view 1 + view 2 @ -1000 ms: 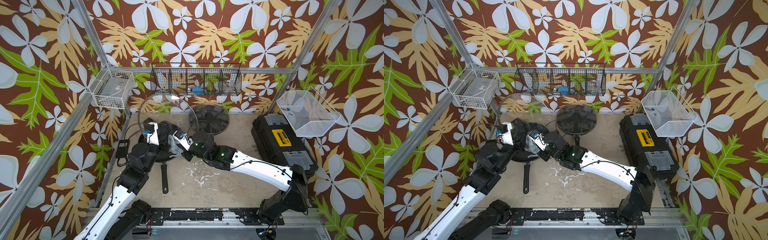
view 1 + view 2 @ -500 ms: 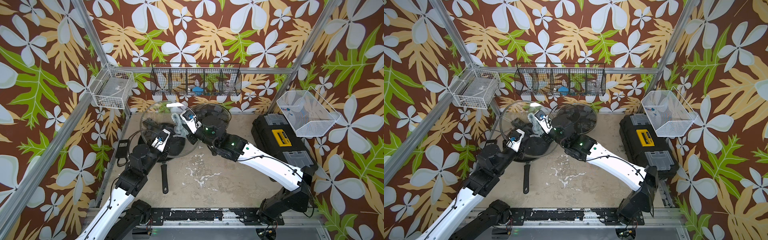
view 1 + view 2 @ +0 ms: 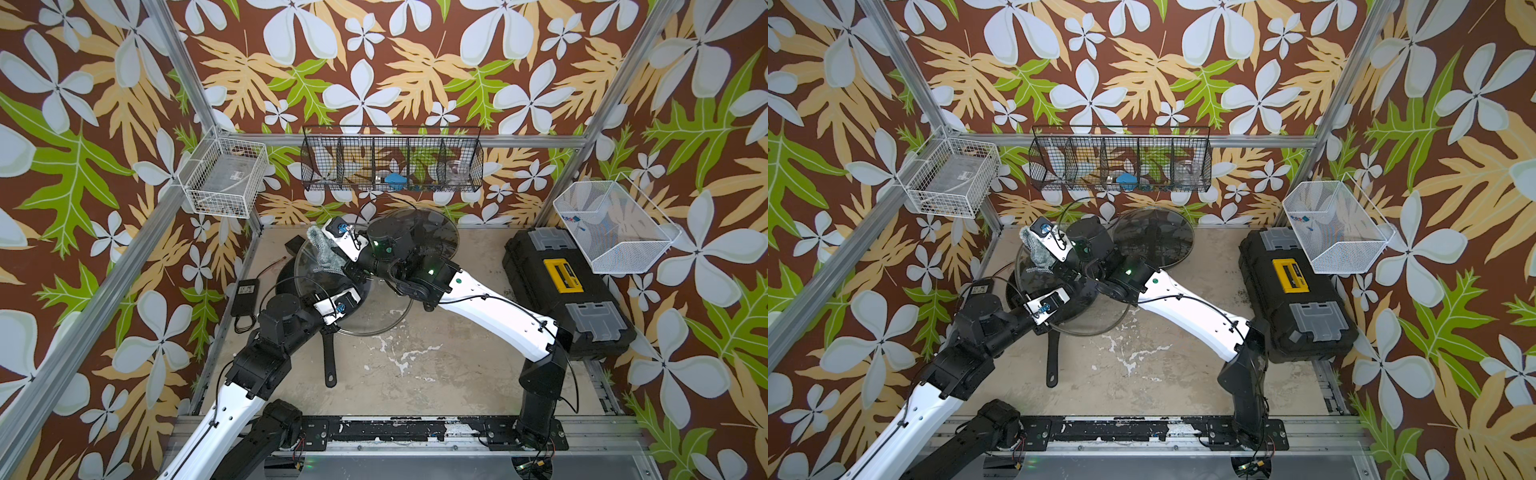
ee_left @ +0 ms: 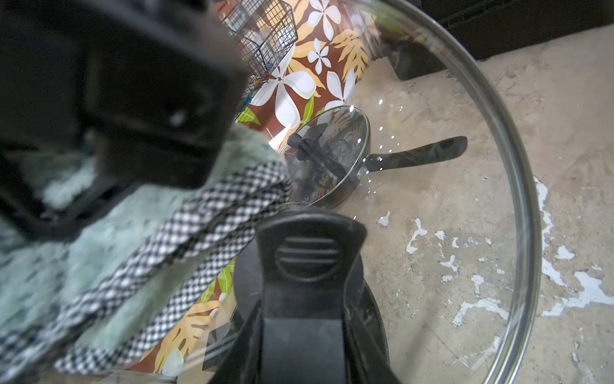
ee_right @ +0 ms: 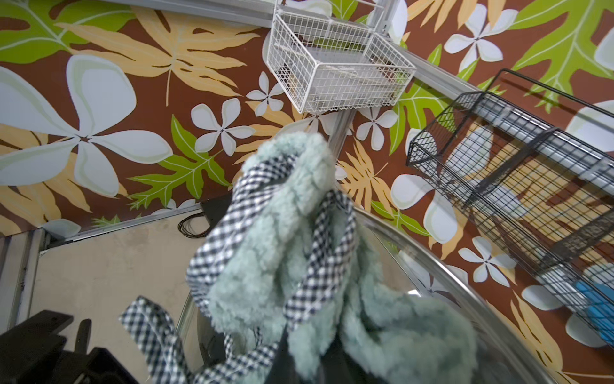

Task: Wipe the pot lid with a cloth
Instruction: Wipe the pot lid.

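A large glass pot lid (image 3: 386,307) (image 3: 1100,316) hangs tilted above the table, over a black frying pan. My left gripper (image 3: 357,291) (image 3: 1075,291) (image 4: 305,299) is shut on the lid's black handle (image 4: 309,252) at its middle. My right gripper (image 3: 328,249) (image 3: 1040,249) (image 5: 309,359) is shut on the cloth (image 3: 321,245) (image 3: 1033,251) (image 5: 282,249), a fluffy pale teal piece with checked trim. The cloth rests on the lid's far left part, near the rim (image 5: 465,282). On the handle side of the glass, the cloth (image 4: 99,232) lies under the right gripper's dark body.
A second glass lid (image 3: 428,232) (image 4: 332,143) sits on a pan at the back. The frying pan's handle (image 3: 330,361) points toward the front. A black toolbox (image 3: 565,286) stands at the right, a power adapter (image 3: 244,295) at the left. Wire baskets (image 3: 390,166) hang on the walls.
The left arm has brought the lid from upright at the back down to a flatter tilt. The right gripper has carried the cloth from the middle to the lid's far left.
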Action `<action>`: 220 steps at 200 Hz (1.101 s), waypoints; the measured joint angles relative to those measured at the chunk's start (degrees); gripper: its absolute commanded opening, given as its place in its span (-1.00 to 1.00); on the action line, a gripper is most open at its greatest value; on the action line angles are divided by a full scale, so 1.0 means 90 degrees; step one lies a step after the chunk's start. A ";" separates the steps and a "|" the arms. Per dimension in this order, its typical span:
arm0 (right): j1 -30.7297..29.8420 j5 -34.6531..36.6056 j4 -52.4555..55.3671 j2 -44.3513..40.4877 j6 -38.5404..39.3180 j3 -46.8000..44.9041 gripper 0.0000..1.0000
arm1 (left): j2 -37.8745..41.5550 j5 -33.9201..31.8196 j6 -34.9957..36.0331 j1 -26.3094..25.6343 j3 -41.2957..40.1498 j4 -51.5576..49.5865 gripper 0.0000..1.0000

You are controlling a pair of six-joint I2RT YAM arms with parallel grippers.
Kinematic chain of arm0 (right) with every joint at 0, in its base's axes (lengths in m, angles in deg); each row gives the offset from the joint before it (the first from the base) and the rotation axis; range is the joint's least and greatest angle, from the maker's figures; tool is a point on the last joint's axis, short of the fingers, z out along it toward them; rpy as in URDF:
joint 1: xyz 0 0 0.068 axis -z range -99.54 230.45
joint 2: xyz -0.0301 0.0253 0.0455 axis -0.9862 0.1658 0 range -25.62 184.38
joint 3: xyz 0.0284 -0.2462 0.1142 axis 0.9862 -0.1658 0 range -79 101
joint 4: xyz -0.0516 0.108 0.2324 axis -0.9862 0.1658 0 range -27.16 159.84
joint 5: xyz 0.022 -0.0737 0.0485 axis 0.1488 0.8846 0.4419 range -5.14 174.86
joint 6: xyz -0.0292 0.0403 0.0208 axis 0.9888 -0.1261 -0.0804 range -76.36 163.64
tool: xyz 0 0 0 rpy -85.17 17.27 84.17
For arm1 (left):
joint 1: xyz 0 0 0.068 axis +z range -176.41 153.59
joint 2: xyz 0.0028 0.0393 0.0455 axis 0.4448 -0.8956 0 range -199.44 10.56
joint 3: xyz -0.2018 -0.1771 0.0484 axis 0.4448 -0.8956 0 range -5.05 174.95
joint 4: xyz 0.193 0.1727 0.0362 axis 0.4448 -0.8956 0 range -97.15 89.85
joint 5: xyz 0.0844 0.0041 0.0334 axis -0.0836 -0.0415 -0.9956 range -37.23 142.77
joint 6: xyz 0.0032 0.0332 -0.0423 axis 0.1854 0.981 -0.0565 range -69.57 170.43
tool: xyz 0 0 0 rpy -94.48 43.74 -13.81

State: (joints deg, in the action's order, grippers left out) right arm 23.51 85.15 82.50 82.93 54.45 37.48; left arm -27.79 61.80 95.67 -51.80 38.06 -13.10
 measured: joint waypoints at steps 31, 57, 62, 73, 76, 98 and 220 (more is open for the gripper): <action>0.0000 -0.0078 0.0206 0.0090 0.0163 0.0197 -1.00 | 0.0046 0.0027 0.0248 0.0000 -0.0015 -0.0053 -1.00; 0.0119 0.0100 0.0041 -0.0437 0.0177 -0.0444 -1.00 | 0.0063 -0.0002 0.0029 -0.0005 -0.0107 -0.0012 -1.00; 0.0160 0.0151 -0.0019 -0.0566 0.0170 -0.0605 -1.00 | 0.0075 -0.0036 -0.0083 -0.0007 -0.0141 0.0022 -1.00; 0.0270 0.0311 -0.0192 -0.0899 0.0134 -0.1003 -1.00 | 0.0107 -0.0138 -0.0384 -0.0007 -0.0214 0.0078 -1.00; 0.0296 0.0347 -0.0248 -0.0981 0.0126 -0.1112 -1.00 | 0.0112 -0.0160 -0.0471 -0.0007 -0.0231 0.0095 -1.00; 0.0457 0.0614 -0.0607 -0.1603 -0.0012 -0.1984 -1.00 | 0.0107 -0.0381 -0.1132 -0.0007 -0.0308 0.0274 -1.00; -0.0066 0.0597 -0.1396 -0.2467 -0.0588 -0.4350 -1.00 | -0.0427 -0.1472 -0.4777 -0.0005 -0.0129 0.1243 -1.00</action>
State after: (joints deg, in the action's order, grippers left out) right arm 22.92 90.53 69.93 60.73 49.16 -1.66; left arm -31.64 48.56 52.68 -51.84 36.90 -1.91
